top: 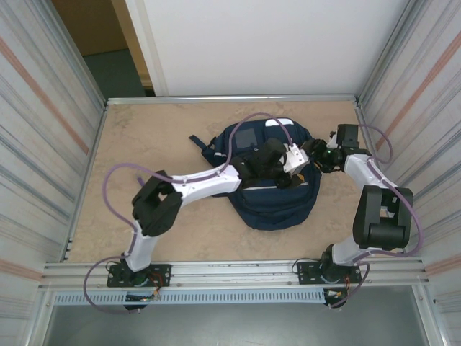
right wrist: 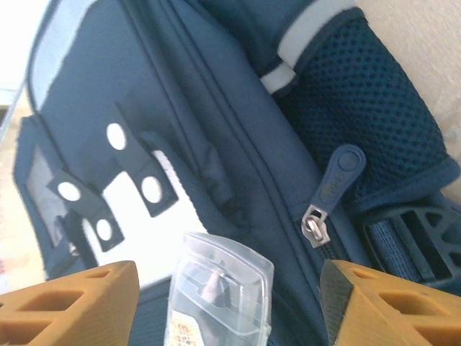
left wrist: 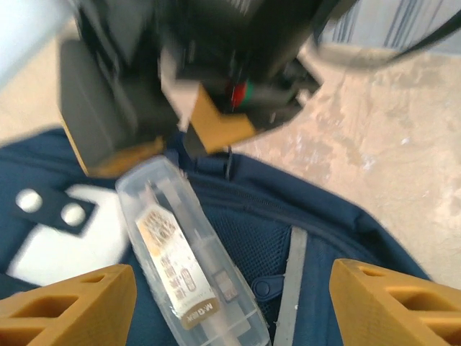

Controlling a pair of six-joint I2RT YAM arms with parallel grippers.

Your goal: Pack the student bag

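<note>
Student bag (top: 277, 205): it is laid flat in the middle of the table (top: 144, 137), front side up. Both arms are bent over its right part.
Clear case (left wrist: 189, 259): a small see-through box with a label is seen lying on top of the bag, just beside the white patch (right wrist: 140, 241). It is outside the bag, not inside.
Left gripper (left wrist: 232, 306): its fingers are spread wide. The case is seen between them, close to one finger, but it is not pinched. Nothing is held.
Right gripper (right wrist: 229, 306): its fingers are spread wide too, with one end of the case in the gap. Nothing is held.
Zip pull (right wrist: 331, 189): it is seen by the mesh side pocket (right wrist: 360, 101). The zip looks shut here, but its whole line cannot be seen.
Step in hand: the case is thought to be the thing to be packed. It is not put away yet.
Next move: a pocket has to be opened by its zip. Then the case has to be pinched across its narrow sides and slid in.
</note>
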